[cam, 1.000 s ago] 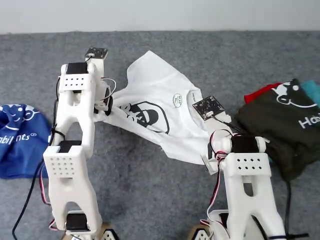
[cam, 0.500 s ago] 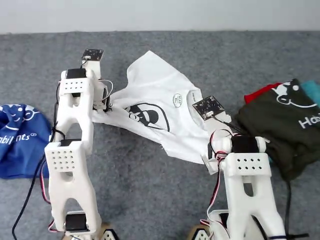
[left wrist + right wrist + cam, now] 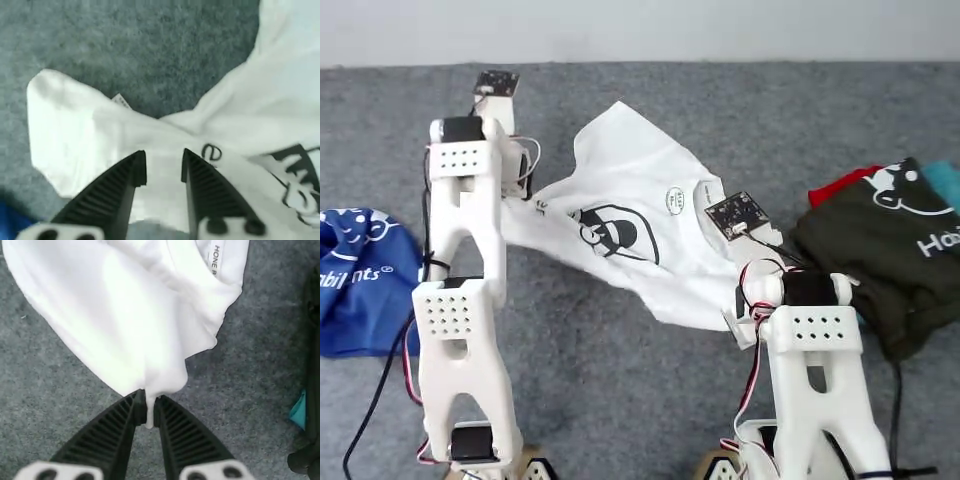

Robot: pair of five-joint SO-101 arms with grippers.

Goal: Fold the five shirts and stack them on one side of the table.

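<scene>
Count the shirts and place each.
5: white shirt in the middle; blue shirt at the left edge; black shirt on the right, red shirt and teal shirt peeking from beneath. Others may be hidden.

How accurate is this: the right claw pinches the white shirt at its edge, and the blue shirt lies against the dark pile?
One error. The right claw does pinch the white shirt at its edge, but the blue shirt lies at the left end of the table, apart from the dark pile at the right end, as the high view shows.
</scene>
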